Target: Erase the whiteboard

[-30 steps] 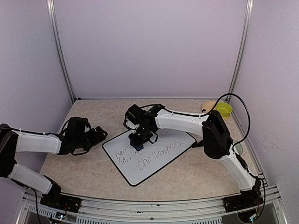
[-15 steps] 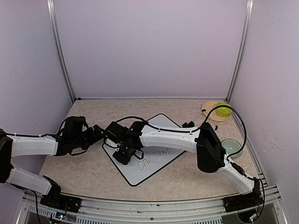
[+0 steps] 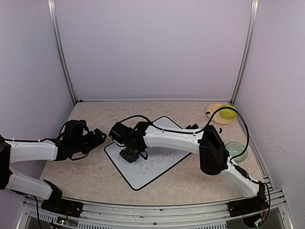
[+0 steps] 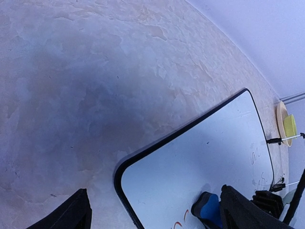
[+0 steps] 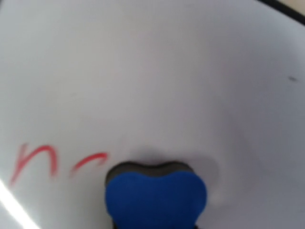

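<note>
Whiteboard [image 3: 155, 168] lies flat and skewed mid-tabletop [image 3: 86, 171]. Over at its left corner the left tool [image 3: 97, 137] hangs wide open. The right tool [image 3: 131, 153] is clamped on a blue eraser [image 5: 155, 198], pressed onto the board's left end. Both wrist views show the red strokes [image 5: 35, 162] beside it, and only the top view shows the "Challenges" writing [image 3: 159, 161] further right.

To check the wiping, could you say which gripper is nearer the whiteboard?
Right. The right gripper holds an eraser on the whiteboard; the left gripper hovers off its left edge.

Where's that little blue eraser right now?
The blue eraser is pinched in the right gripper, pressed on the whiteboard near its left corner in the top view, beside the red writing.
</note>
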Robot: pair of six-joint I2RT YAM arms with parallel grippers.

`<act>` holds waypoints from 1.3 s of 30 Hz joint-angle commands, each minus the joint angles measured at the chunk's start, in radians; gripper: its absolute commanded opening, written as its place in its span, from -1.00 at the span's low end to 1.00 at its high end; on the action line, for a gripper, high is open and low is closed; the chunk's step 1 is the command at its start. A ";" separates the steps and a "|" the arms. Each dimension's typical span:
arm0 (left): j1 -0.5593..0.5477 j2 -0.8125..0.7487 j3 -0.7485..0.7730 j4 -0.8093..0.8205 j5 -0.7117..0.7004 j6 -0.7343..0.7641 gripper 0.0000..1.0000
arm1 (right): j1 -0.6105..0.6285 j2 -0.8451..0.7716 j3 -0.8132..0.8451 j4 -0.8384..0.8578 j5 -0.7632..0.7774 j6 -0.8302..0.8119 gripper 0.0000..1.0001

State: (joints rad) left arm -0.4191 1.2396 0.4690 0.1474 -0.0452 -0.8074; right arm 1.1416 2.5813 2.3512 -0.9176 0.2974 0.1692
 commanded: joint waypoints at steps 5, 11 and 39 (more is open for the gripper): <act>0.005 0.122 0.067 0.027 0.022 0.030 0.81 | -0.004 -0.061 -0.122 0.065 -0.046 -0.034 -0.35; 0.007 0.299 0.205 0.037 0.032 0.047 0.81 | 0.058 -0.081 -0.117 0.038 -0.185 -0.108 -0.37; -0.144 0.455 0.136 0.214 0.116 -0.041 0.80 | -0.191 -0.284 -0.376 0.271 -0.362 0.126 -0.36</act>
State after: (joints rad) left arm -0.5037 1.7111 0.6868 0.3378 0.0479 -0.7856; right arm 0.9298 2.2601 1.8660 -0.6533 -0.0086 0.2577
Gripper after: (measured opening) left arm 0.900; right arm 0.320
